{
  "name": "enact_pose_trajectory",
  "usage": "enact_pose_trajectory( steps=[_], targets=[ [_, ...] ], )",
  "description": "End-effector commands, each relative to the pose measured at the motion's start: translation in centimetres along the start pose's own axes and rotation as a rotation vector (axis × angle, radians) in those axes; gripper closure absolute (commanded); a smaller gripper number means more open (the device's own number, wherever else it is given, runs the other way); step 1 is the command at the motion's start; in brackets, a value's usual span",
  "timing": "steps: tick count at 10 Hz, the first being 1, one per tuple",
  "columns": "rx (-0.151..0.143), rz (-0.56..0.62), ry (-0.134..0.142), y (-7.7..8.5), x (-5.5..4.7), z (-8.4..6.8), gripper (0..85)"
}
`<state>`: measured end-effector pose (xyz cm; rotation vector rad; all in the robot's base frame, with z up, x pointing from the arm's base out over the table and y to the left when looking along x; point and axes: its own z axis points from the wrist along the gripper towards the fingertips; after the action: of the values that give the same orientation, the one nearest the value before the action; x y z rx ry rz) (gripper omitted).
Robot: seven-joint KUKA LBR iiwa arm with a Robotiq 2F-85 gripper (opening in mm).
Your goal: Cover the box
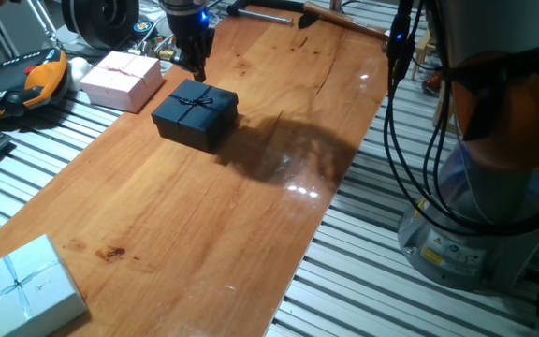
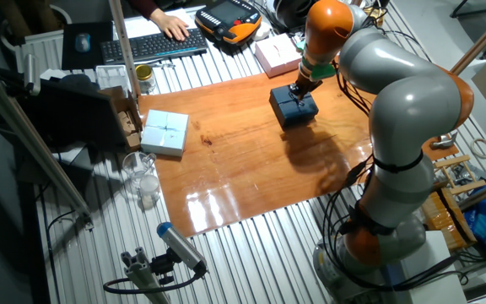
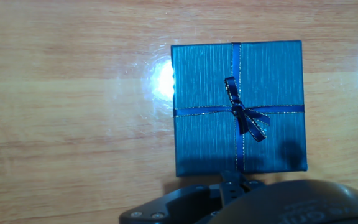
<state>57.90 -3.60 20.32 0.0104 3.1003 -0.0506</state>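
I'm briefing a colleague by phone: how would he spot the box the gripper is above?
On the long wooden table, look at the far end under the gripper. The dark square gift box with a ribbon bow sits there; the pink box alongside is paler.

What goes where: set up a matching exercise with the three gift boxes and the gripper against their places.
1 black box
2 pink box
3 pale blue box
4 gripper

a alone, far from the rest
b beside the pendant
c in the middle of the board
d poised just above a box

Pairs: 1-c, 2-b, 3-a, 4-d.
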Motion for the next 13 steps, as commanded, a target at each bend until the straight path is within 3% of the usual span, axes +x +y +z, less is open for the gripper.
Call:
enact_pose_trajectory(
  steps=[1,13],
  targets=[
    [0.001,0.000,0.000,-0.05,-0.01,-0.01,85.0],
    [0.007,0.003,-0.006,-0.03,-0.06,-0.03,85.0]
  ],
)
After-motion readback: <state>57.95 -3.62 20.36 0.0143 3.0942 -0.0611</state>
